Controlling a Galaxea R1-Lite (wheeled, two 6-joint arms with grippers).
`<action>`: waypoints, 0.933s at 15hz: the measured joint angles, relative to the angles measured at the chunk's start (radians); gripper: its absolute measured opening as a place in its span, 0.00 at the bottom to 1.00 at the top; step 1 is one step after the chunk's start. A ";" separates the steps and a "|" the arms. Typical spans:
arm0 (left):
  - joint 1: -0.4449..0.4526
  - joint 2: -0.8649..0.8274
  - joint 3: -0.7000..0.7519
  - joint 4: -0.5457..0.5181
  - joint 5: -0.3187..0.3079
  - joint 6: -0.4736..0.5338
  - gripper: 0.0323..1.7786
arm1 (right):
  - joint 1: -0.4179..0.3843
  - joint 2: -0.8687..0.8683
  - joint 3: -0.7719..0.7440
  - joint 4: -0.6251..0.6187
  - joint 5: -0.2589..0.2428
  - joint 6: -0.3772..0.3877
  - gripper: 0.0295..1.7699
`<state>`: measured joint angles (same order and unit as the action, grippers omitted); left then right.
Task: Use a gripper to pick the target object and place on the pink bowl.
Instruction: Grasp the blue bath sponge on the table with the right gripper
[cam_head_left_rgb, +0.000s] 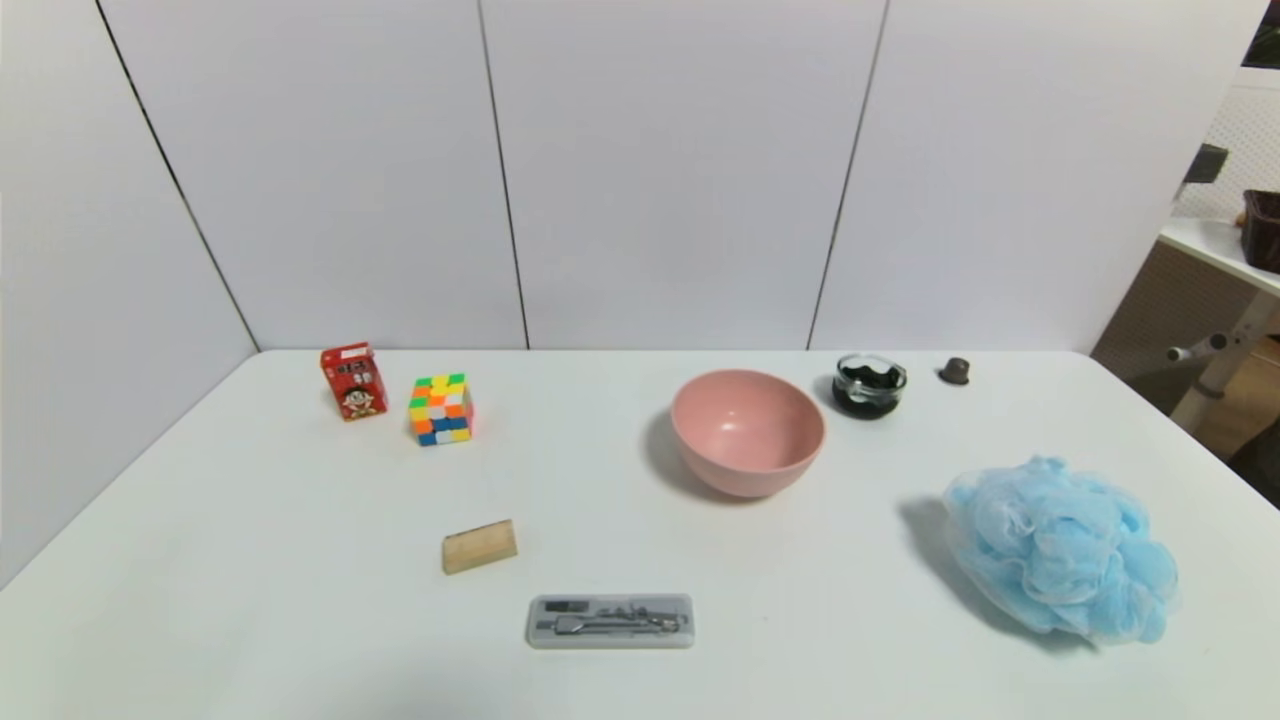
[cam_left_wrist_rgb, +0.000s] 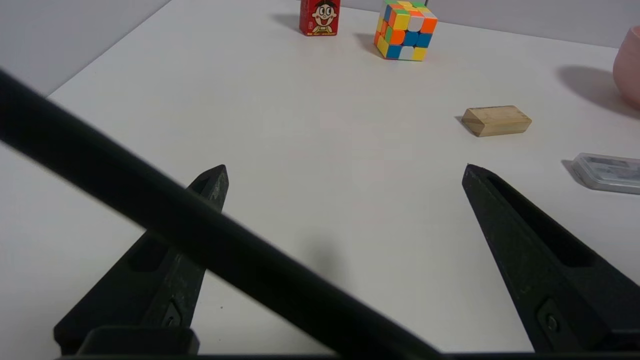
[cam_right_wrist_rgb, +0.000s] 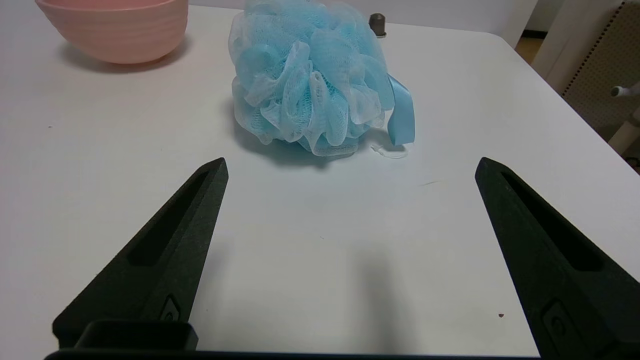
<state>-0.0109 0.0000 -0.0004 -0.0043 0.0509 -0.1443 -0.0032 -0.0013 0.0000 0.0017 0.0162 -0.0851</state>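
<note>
Pouf (cam_right_wrist_rgb: 312, 80) lies on the table near the pink bowl (cam_right_wrist_rgb: 112, 27), right tool (cam_right_wrist_rgb: 350, 172) spread wide, empty.

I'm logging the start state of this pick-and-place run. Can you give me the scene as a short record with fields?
target: blue bath pouf, on the table's right side, untouched
destination: pink bowl, empty, upright, apart from the pouf
right gripper: open, above the table, pouf ahead of it
left gripper: open, above the table, holding nothing
other items: red carton, colour cube, wooden block, clear case, black-and-glass dish, small dark cap
progress: pick not yet begun
</note>
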 joint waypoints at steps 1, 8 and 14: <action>0.000 0.000 0.000 0.000 0.000 0.000 0.95 | 0.000 0.001 0.000 0.000 0.000 -0.004 0.97; 0.000 0.000 0.000 0.000 0.000 0.000 0.95 | -0.002 0.258 -0.229 -0.003 0.053 -0.059 0.97; 0.000 0.000 0.000 0.000 0.000 0.000 0.95 | 0.000 0.743 -0.594 0.016 0.075 -0.068 0.97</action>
<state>-0.0109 0.0000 0.0000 -0.0038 0.0509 -0.1447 -0.0036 0.7421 -0.5940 0.0177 0.0913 -0.1530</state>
